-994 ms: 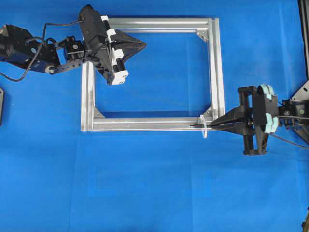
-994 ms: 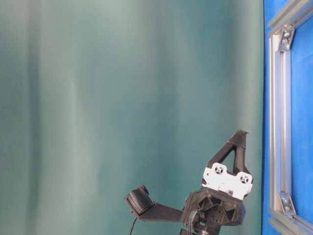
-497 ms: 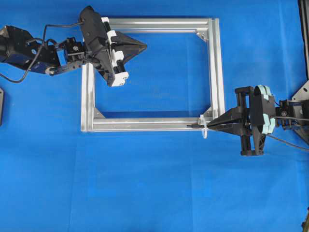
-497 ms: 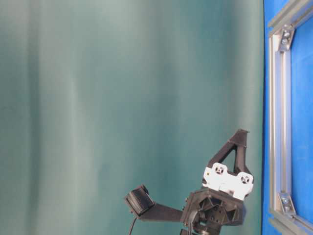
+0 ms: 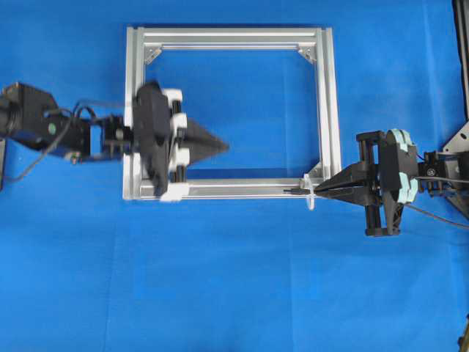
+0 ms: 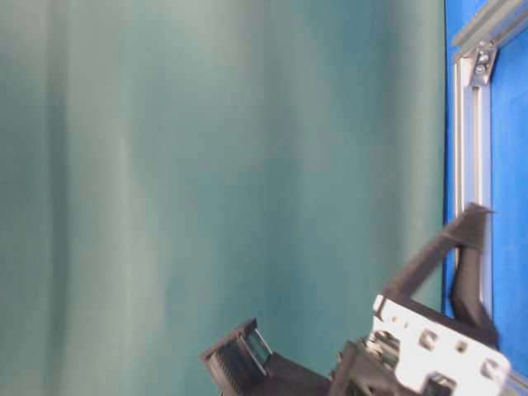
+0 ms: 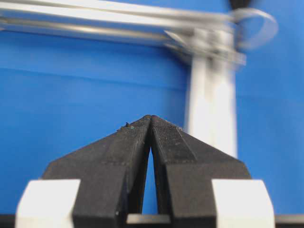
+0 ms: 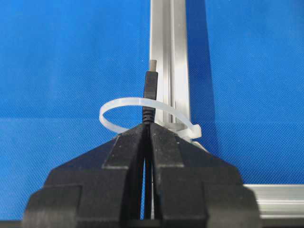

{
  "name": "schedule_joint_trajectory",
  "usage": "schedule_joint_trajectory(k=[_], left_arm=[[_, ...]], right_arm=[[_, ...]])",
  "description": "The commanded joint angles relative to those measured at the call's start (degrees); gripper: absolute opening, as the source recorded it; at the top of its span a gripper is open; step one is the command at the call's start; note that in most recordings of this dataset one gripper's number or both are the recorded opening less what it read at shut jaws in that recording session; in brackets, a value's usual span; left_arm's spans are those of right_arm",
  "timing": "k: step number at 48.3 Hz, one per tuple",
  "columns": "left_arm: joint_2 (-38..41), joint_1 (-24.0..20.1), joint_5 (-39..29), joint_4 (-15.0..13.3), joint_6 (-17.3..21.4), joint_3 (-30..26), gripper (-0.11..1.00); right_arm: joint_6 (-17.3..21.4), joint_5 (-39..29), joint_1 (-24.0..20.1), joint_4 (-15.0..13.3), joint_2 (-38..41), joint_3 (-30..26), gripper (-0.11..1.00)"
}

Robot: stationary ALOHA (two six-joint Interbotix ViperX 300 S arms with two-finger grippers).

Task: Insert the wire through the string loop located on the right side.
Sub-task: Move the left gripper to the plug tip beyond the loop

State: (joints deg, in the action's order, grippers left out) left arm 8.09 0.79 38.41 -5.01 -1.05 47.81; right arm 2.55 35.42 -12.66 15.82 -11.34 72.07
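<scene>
Swinging down the overhead view, the left arm had left the frame's far-left corner, where it sat a second earlier, and now lay across the left rail of the aluminium frame [image 5: 227, 111] near its lower-left corner, blurred with motion. Left gripper [image 5: 222, 147] was pressed together with nothing between its jaws; its own camera showed the closed black tips [image 7: 150, 124] aimed over bare blue surface [image 5: 234, 279] toward the frame's lower-right corner, where the string loop [image 7: 259, 26] appeared as a pale smeared arc at top right. Right arm had barely moved over the same second. Right gripper [image 5: 316, 192] was shut, pinching the wire [image 8: 150, 97] just behind its plug, at the outside of the frame's lower-right corner. In the right wrist view the plug tip already stood beyond the white string loop [image 8: 142, 114], the band arching over the plug's black body, so the wire looked threaded at least by its tip; how much length had passed I could not tell. String loop in the overhead view [image 5: 311, 196] sat on the lower rail beside the right gripper's tips. Judgement: the left gripper's approach suggested a hand-over, taking the plug on the far side of the loop to draw the wire through. Risk noted: loop flimsy, a nudge could tip it off line.
</scene>
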Motion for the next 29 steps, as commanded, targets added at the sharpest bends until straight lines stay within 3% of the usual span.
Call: schedule_joint_trajectory(k=[1, 10, 29], left_arm=[[-1.76, 3.69, -0.18, 0.18, 0.0, -0.44, 0.0], [-1.58, 8.26, -0.18, 0.18, 0.09, -0.44, 0.0], [-0.79, 6.77, -0.35, 0.18, 0.09, -2.99, 0.0]], right_arm=[[0.0, 0.44, 0.09, 0.09, -0.26, -0.79, -0.04], [-0.09, 0.44, 0.09, 0.09, -0.26, -0.7, -0.04], [-0.09, 0.44, 0.09, 0.09, -0.35, -0.79, -0.04]])
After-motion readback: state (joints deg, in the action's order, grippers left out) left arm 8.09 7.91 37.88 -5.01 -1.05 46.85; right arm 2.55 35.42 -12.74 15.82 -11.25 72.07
